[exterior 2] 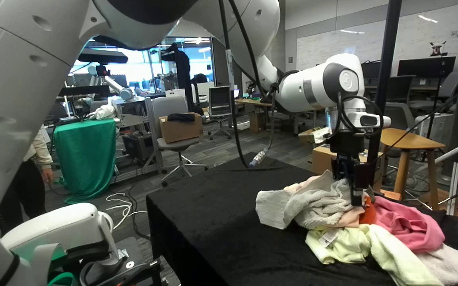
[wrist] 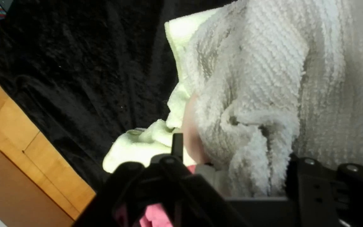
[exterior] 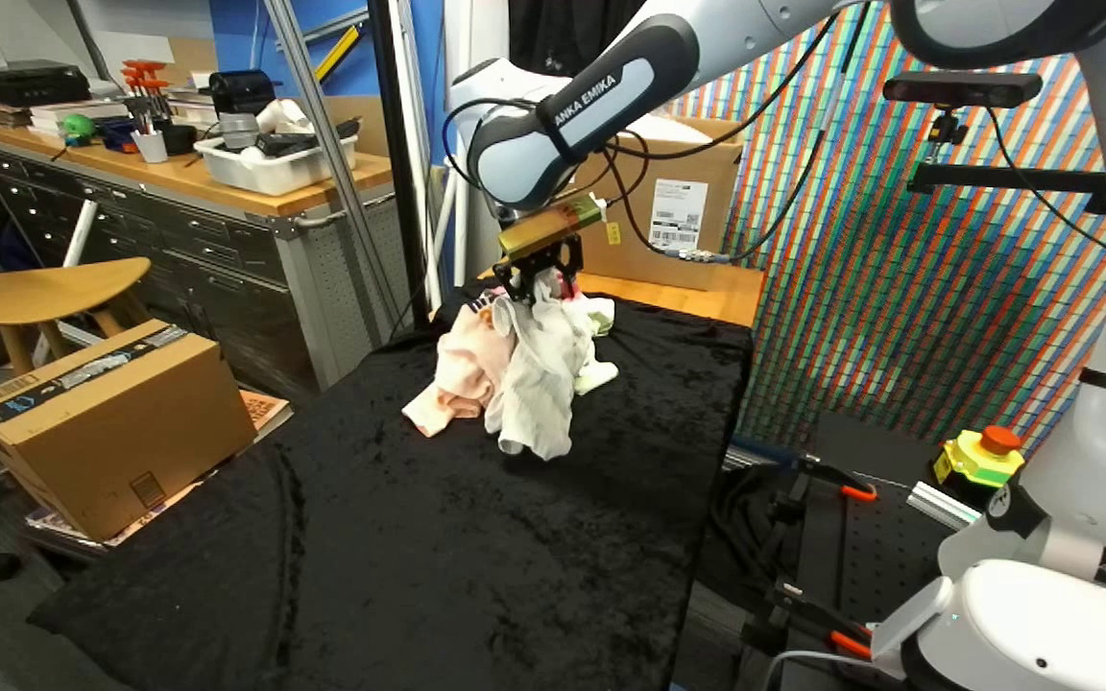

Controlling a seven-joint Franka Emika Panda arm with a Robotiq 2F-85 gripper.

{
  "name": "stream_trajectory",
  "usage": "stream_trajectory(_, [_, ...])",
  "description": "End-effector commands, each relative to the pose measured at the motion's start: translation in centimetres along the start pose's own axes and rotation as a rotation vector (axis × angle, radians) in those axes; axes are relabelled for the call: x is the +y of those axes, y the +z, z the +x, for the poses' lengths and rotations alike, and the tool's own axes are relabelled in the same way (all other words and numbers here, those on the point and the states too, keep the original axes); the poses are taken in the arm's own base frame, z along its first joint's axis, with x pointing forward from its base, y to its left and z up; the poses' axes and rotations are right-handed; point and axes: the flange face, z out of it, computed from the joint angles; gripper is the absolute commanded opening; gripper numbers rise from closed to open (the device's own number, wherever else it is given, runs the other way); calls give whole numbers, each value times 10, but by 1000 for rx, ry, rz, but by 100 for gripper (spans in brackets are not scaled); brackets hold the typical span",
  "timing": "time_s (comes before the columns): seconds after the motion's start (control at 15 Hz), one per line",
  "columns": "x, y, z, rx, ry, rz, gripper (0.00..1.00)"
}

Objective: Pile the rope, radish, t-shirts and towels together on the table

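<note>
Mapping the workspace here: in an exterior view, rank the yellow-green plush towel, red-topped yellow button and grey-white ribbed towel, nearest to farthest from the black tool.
1. Grey-white towel: bunched at the tool.
2. Yellow-green towel: close by, toward picture right.
3. Yellow button: far off, at picture right.

From here the white towel [wrist: 260, 82] looks rough and nubbly, the green towel [exterior 2: 350, 247] fluffy. I see matt cloth on the pink shirt [exterior 2: 406, 225], velvety fabric on the table [exterior: 486, 547], a cardboard box [exterior: 131, 432], a smooth wooden stool [exterior: 44, 290].
</note>
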Motion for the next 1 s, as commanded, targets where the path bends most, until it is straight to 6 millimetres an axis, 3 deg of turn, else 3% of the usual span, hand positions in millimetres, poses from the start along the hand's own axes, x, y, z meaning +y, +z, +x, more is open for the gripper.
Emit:
stream_trajectory(0.0, [27,-27,-32,45,-71,9,98])
stream_trajectory(0.6, [68,-82,-106,186,-253,71,100])
stream_trajectory(0.93, [85,-94,-181,173,-485,82,100])
